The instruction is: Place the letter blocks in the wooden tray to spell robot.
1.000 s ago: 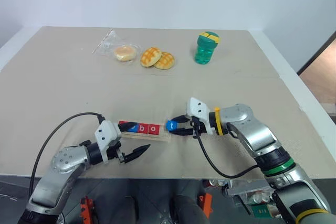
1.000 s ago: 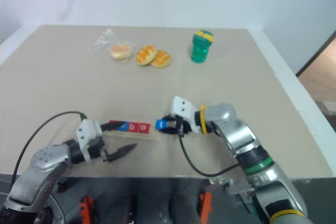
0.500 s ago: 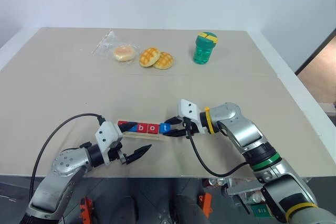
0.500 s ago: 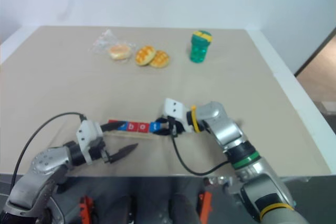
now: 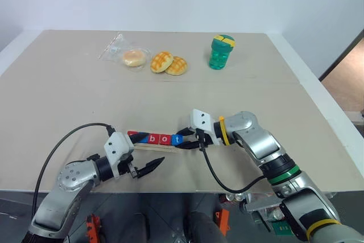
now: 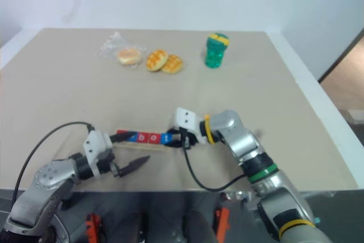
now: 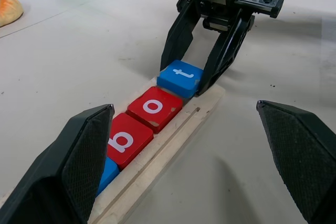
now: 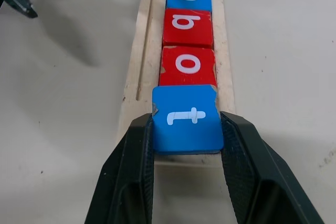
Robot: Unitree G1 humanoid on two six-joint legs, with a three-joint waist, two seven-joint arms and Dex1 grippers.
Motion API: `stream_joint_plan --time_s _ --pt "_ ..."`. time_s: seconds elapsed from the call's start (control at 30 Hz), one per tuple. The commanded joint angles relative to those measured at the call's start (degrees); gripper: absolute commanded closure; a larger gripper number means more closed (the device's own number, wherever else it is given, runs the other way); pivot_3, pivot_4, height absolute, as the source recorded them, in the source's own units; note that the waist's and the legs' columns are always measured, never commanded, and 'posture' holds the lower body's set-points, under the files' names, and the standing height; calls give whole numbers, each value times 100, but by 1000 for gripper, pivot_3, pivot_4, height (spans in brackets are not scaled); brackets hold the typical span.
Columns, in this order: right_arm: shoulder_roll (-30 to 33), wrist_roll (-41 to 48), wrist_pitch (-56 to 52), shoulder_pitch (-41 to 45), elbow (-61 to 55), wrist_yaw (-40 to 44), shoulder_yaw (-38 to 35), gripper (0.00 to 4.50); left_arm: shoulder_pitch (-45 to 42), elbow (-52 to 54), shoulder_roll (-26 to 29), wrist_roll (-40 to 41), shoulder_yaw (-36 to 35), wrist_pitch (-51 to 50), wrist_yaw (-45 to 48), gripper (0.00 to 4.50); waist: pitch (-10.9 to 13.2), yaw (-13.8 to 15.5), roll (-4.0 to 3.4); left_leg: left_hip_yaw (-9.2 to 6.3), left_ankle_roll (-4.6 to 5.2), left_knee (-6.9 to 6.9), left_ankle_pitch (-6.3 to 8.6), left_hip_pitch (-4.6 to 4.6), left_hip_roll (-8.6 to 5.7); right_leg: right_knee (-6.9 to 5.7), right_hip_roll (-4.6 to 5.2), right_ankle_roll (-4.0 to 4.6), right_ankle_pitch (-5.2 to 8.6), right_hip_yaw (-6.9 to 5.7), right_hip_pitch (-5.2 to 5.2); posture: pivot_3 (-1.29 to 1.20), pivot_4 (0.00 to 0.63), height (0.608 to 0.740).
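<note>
right gripper [image 8: 186, 145] is seating the last tile, the blue square "t" block [image 7: 180, 77].
it's clamping the block at the end of the long pale wooden tray [image 7: 173, 142], beside red "o" [image 7: 155, 108]; next: let go, back out. left gripper [image 5: 143, 168] is idling wide apart.

Pale bare-wood tray [image 8: 134, 72]; smooth painted tiles [image 8: 187, 22]; matt black pincer fingers [image 8: 128, 177]

— What else is on my table [image 5: 68, 101]?
— A green bottle [image 5: 222, 52] at its far side, two waffle-patterned buns [image 5: 169, 64] left of it, then what looks like a wrapped bun [image 5: 135, 57].
</note>
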State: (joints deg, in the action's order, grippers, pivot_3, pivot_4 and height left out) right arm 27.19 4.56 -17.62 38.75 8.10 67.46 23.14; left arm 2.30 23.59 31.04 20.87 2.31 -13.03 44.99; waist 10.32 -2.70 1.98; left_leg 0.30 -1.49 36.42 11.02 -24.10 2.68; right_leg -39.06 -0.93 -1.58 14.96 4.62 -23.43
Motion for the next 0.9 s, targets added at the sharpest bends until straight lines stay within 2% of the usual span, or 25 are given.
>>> stream_joint_plan --time_s 0.03,0.9 --pt "-35 -59 -2 77 -15 38 43 3296 -24 251 39 10 -25 1 -32 0 0 0 0 0 0 0 0 0 0 0 0 0 0 0 0 0 150 740" --pt "10 -48 -652 268 -273 -23 -63 3296 -55 189 27 -39 -12 -6 29 0 0 0 -1 -1 0 0 0 -1 0 0 1 0 1 -1 1 0 150 740"
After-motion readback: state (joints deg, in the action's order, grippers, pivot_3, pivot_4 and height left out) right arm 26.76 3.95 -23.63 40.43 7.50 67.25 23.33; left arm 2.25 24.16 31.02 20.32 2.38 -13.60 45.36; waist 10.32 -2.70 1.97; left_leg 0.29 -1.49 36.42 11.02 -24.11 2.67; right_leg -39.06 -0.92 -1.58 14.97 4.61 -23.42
